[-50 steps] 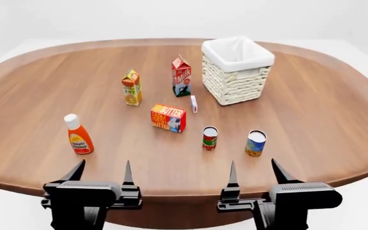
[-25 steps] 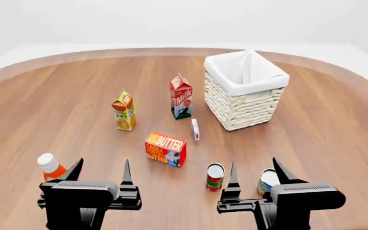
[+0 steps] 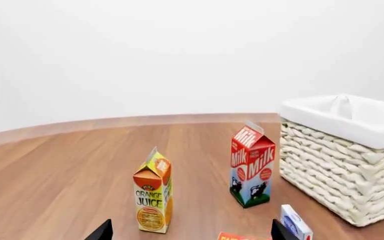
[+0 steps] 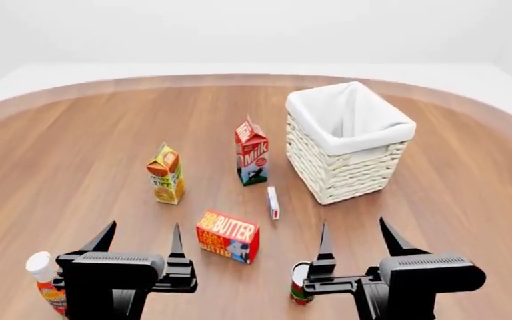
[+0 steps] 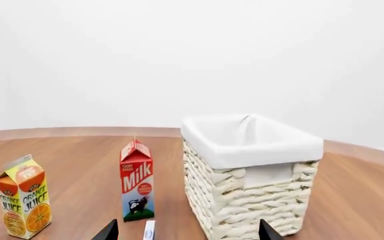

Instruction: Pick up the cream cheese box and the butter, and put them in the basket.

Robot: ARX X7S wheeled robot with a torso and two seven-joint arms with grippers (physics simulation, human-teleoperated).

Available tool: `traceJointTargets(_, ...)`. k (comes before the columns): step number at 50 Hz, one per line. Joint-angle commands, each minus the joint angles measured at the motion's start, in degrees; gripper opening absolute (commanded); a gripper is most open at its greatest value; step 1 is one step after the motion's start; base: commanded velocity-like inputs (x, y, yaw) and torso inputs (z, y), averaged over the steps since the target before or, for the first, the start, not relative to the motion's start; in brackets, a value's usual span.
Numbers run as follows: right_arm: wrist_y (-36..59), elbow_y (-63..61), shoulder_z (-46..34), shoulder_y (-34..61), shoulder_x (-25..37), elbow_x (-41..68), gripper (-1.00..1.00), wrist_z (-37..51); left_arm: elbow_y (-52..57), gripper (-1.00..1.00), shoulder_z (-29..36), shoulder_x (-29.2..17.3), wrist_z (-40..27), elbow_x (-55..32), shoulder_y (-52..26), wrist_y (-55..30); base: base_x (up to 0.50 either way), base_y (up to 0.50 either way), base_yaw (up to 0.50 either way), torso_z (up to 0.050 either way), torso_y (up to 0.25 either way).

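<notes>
Both tools wide apart, butter [image 4: 227, 236] btwn, basket [image 4: 354, 170] beyond

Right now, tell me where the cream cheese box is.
Head view: the cream cheese box stands mid-table, between the milk carton and the butter, just left of the basket.

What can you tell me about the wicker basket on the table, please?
The basket is squarish, woven of pale wicker, with a white cloth liner folded over its rim. It stands upright on the wooden table and looks empty inside as far as the head view shows. The milk carton stands apart beside it, and the small cream cheese box sits just left of its near corner, not touching. Neither gripper is near it.
</notes>
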Motion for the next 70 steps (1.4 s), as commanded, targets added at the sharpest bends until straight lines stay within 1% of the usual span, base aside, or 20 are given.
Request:
traceJointTargets(1,-1.2,-0.4,-0.7,0.0,0.8,0.9,1.00,-0.7,0.6,1.00,0.4,-0.3,-0.8,-0.3,-0.5,-1.0,0.50,0.00,0.00,0.000,0.000)
traceJointTargets(4,-1.1,0.1,-0.8,0.9,0.9,1.0,1.00,-0.8,-0.5,1.00,0.3,-0.3,-0.8,-0.2,-0.1,0.2,0.50,0.00,0.00,0.000,0.000)
traceJointTargets(7,-1.4,0.7,-1.5,0.8,0.9,0.5,1.00,-0.7,1.0,1.00,-0.5,-0.6,-1.5,-0.5,0.6,-0.5,0.50,0.00,0.00,0.000,0.000)
traceJointTargets(9,0.0,0.1,-2.1,1.1,0.9,-0.5,1.00,0.2,0.9,1.00,-0.6,-0.6,-1.5,-0.6,0.7,0.1,0.40,0.00,0.00,0.000,0.000)
traceJointTargets(21,-0.5,-1.0,-1.1,0.3,1.4,0.1,1.00,1.3,0.3,1.00,0.4,-1.0,-1.2,-1.1,0.0,0.2,0.00,0.00,0.00,0.000,0.000)
traceJointTargets(24,-2.4,-1.5,-0.9,-0.5,1.5,1.5,1.00,0.3,0.1,1.00,0.2,-1.2,-1.2,-1.3,0.1,0.6,0.06,0.00,0.00,0.000,0.000)
traceJointTargets(36,-2.8,-1.0,-2.0,-0.2,2.0,0.2,1.00,1.1,1.0,1.00,0.2,-1.6,-1.8,-1.7,0.3,0.4,0.50,0.00,0.00,0.000,0.000)
traceJointTargets(37,-1.6,-1.0,-2.0,0.1,2.0,-0.1,1.00,1.7,1.2,1.00,0.2,-1.6,-1.9,-1.8,0.3,0.3,0.30,0.00,0.00,0.000,0.000)
traceJointTargets(53,-1.4,-1.3,-2.0,0.3,2.3,0.9,1.00,2.2,1.7,1.00,0.5,-2.1,-2.4,-2.1,0.4,0.3,0.01,0.00,0.00,0.000,0.001)
traceJointTargets(55,-4.0,-1.3,-1.5,-0.4,2.3,2.9,1.00,0.8,1.7,1.00,0.6,-2.1,-2.5,-2.2,0.5,0.4,0.08,0.00,0.00,0.000,0.000)
traceJointTargets(64,-3.8,-1.4,-1.8,-0.4,2.7,2.8,1.00,1.8,1.6,1.00,0.7,-2.4,-2.7,-2.3,0.5,0.5,0.49,0.00,0.00,0.000,0.000)
traceJointTargets(66,-2.6,-1.5,-2.1,0.0,2.9,1.7,1.00,2.8,1.9,1.00,0.5,-2.5,-2.9,-2.6,0.4,0.2,0.44,0.00,0.00,0.000,0.000)
traceJointTargets(70,-2.5,-1.5,-2.3,0.1,3.0,2.0,1.00,3.0,1.6,1.00,0.6,-2.6,-3.0,-2.6,0.4,0.6,0.13,0.00,0.00,0.000,0.003)
